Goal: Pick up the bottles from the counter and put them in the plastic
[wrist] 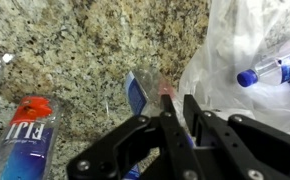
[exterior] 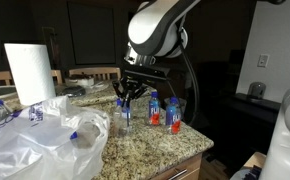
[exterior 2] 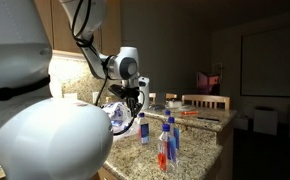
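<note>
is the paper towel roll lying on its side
No, the paper towel roll stands upright behind the plastic bag.

My claw (exterior: 128, 97) over counter (exterior: 155, 145), right above standing bottle (exterior: 125, 120). In an exterior view, second bottle (exterior: 155, 108) and third bottle (exterior: 173, 115) upright just beside each other, right of it, toward counter corner. Plastic bag (exterior: 45, 140) left of claw, on counter; paper towel roll (exterior: 30, 72) behind bag. Chair (exterior: 90, 72) behind counter. Wrist view: bag right of my claw, bagged bottle (wrist: 275, 68) inside it.
</note>
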Robot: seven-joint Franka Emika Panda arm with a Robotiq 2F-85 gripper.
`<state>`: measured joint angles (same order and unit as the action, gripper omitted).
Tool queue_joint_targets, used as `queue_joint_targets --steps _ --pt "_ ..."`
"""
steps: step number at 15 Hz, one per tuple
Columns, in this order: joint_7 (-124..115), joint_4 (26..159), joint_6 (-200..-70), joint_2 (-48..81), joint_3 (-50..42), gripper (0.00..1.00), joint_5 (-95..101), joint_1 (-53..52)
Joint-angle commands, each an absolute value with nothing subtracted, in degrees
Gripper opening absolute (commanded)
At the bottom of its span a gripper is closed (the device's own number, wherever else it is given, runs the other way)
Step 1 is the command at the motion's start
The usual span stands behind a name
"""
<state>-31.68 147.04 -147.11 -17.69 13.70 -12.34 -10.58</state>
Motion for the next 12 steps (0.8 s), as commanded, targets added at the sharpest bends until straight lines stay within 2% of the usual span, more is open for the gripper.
queue_joint_targets --steps 1,9,12 --pt "-33.6 148.5 -147.6 -21.9 16.1 0.50 -8.4 -8.9" --pt "-33.2 144.9 -147.0 -21.0 17.6 0.98 -1.4 -4.7" --pt "-32.0 143.5 -148.1 -18.3 16.6 1.00 -3.0 -5.1"
